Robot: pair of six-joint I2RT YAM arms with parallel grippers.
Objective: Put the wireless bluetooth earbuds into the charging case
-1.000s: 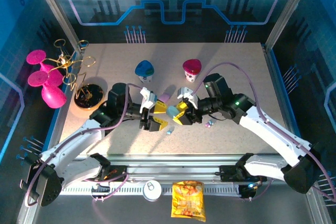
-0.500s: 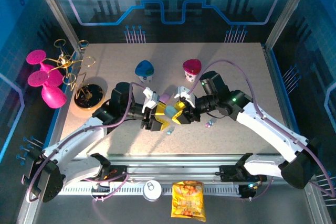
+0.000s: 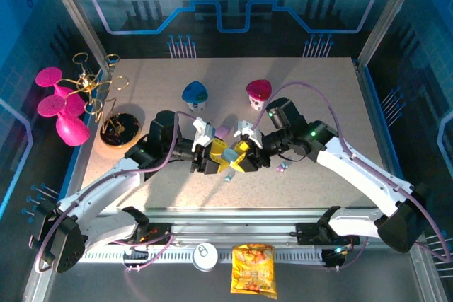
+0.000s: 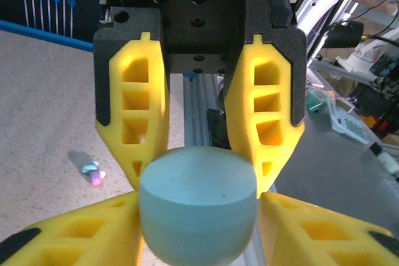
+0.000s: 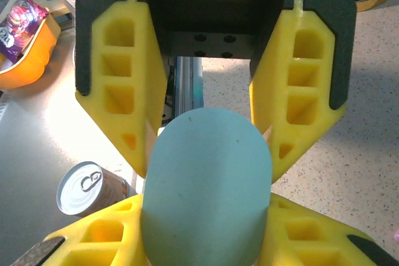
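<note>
Pale-blue case (image 5: pixel 206 204) pinched inside right claw (image 5: pixel 209 154).

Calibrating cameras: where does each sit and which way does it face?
Top external: above, behind the bases, looking down on the speckled table; both arms, left gripper, right gripper.
Left wrist: past its yellow fingers toward the near rail, at the pale teal pill-shaped plastic case.
Right wrist: past its fingers toward a silver can.
Shared: both wrists see that case, gripped from opposite ends.

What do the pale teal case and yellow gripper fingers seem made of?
Charging case: likely matte plastic; smooth, evenly pale teal, soft sheen, no glare. Left gripper fingers: apparently moulded or printed yellow plastic, matte, with open lattice cells.
</note>
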